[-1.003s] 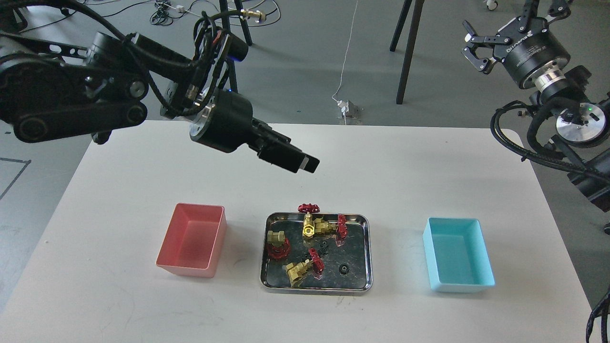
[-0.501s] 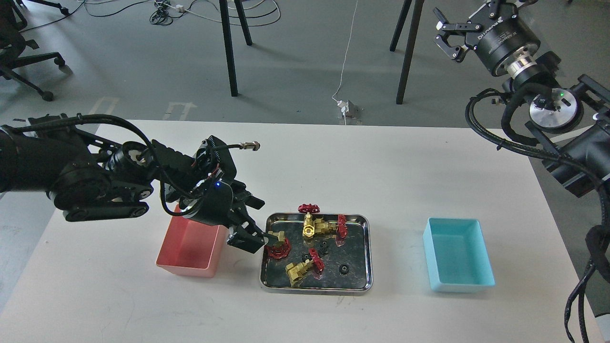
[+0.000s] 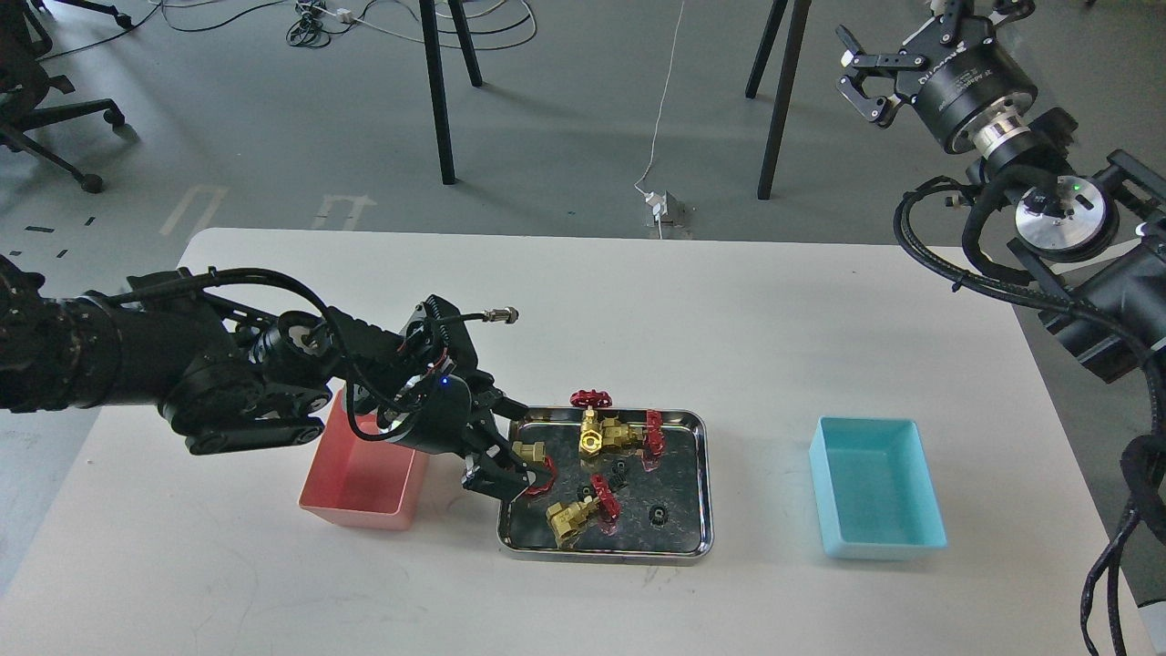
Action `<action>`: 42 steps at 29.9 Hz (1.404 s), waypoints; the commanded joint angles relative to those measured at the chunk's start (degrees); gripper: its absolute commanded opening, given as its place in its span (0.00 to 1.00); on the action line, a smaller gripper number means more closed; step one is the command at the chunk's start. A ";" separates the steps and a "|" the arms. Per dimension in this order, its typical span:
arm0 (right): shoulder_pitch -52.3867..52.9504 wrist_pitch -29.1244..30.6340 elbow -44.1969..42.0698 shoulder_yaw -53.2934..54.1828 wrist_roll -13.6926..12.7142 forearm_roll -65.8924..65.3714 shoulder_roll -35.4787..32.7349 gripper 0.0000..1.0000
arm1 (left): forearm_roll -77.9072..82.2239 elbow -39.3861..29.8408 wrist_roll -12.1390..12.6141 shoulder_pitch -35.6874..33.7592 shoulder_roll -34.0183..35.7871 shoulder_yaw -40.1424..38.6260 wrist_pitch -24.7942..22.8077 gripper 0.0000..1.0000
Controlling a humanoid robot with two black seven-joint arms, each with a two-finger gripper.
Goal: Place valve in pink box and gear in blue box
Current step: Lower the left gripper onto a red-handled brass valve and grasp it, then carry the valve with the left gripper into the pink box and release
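Observation:
Several brass valves with red handwheels lie in a steel tray at the table's middle. My left gripper reaches in low over the tray's left edge, its fingers spread on either side of the leftmost valve, whose handwheel is partly hidden. Other valves lie at the tray's back and front. Three black gears lie in the tray. The pink box stands left of the tray, partly under my left arm. The blue box stands to the right, empty. My right gripper is open, raised high at the far right.
A cable plug sticks out from my left wrist. Chair and stand legs and a power cable are on the floor beyond the table's far edge. White table surface lies in front of the tray and boxes.
My left arm has come down from high above the table to the tray, and its fingers have moved in around the leftmost valve. The right gripper has shifted slightly.

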 commanded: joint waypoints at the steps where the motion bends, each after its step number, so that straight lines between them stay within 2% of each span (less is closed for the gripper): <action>1: -0.55 0.23 0.04 0.09 0.00 0.00 -0.28 1.00 | 0.05 2.88 0.00 1.89 -1.62 0.36 1.53 0.78; 5: -0.64 0.40 0.04 0.09 0.00 0.09 -0.28 1.00 | 0.40 5.34 0.00 3.22 -3.03 0.97 2.68 0.65; 9: -0.99 0.40 -0.05 0.09 0.00 0.00 -0.28 1.00 | 3.03 5.53 0.00 3.57 -2.94 0.89 2.94 0.58; 14: -1.69 0.40 -0.05 0.18 0.09 0.09 -0.19 1.00 | 3.21 5.53 0.00 3.74 -2.50 0.89 3.64 0.35; 22: -1.96 0.32 -0.05 0.27 0.09 0.09 -0.02 1.00 | 3.21 5.44 0.00 3.74 -2.32 0.89 4.61 0.10; 26: -1.96 0.32 -0.05 0.27 0.09 0.09 -0.11 1.00 | 3.12 4.56 0.00 3.13 -1.62 -0.08 5.31 0.08; 31: -1.78 -0.03 -0.05 0.62 0.09 0.00 0.16 1.00 | 2.95 1.67 0.00 0.06 3.03 -3.50 5.49 0.07; 34: -0.90 -1.08 0.04 1.49 0.18 0.09 0.51 1.00 | 2.95 -3.25 0.00 -2.75 8.73 -6.31 5.14 0.08; 39: 5.50 -6.26 -0.05 2.38 0.09 0.09 1.91 1.00 | 3.04 -11.42 0.00 -7.94 19.45 -6.23 5.14 0.08; 42: 8.67 -8.99 -0.05 2.29 0.09 0.09 2.53 1.00 | 4.78 -13.28 0.00 -8.12 25.26 -5.97 5.14 0.08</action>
